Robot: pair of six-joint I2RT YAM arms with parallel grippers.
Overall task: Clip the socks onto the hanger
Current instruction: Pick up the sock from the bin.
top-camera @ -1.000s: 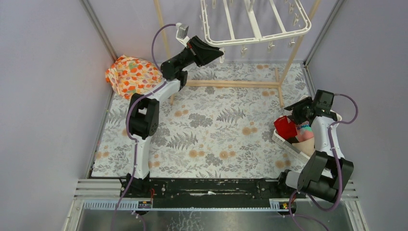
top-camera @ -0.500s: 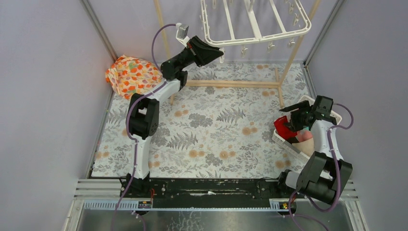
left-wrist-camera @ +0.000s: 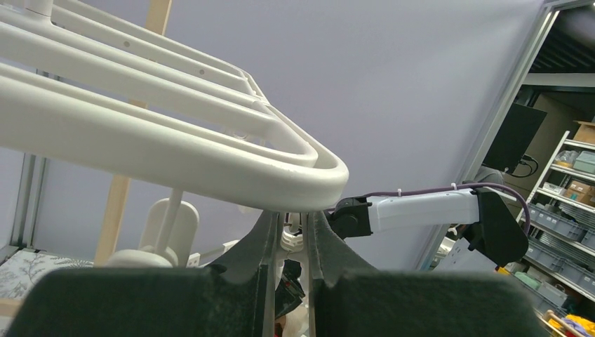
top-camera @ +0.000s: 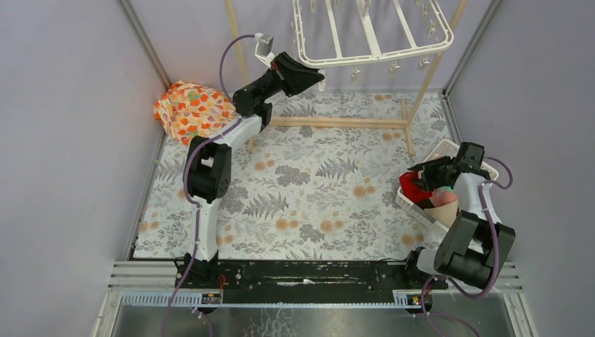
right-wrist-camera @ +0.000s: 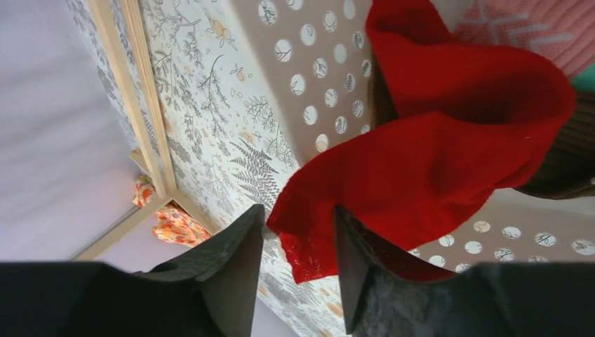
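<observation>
sock pick-up under way: right fingers (right-wrist-camera: 238, 246) stand apart astride the red sock (right-wrist-camera: 435, 161) in its basket (right-wrist-camera: 316, 63); left fingers (left-wrist-camera: 256, 246), pressed together, sit just under the hanger (left-wrist-camera: 210, 161) corner. next, likely: clamp and lift.

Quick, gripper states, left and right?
Left gripper: closed, at the hanger corner; holding anything cannot be told.
Right gripper: fingers straddle the red sock; gripped or not, cannot be told.

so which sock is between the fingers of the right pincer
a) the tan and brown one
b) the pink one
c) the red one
c: in the right wrist view an edge of the red sock lies between the fingers of the right pincer.
</observation>
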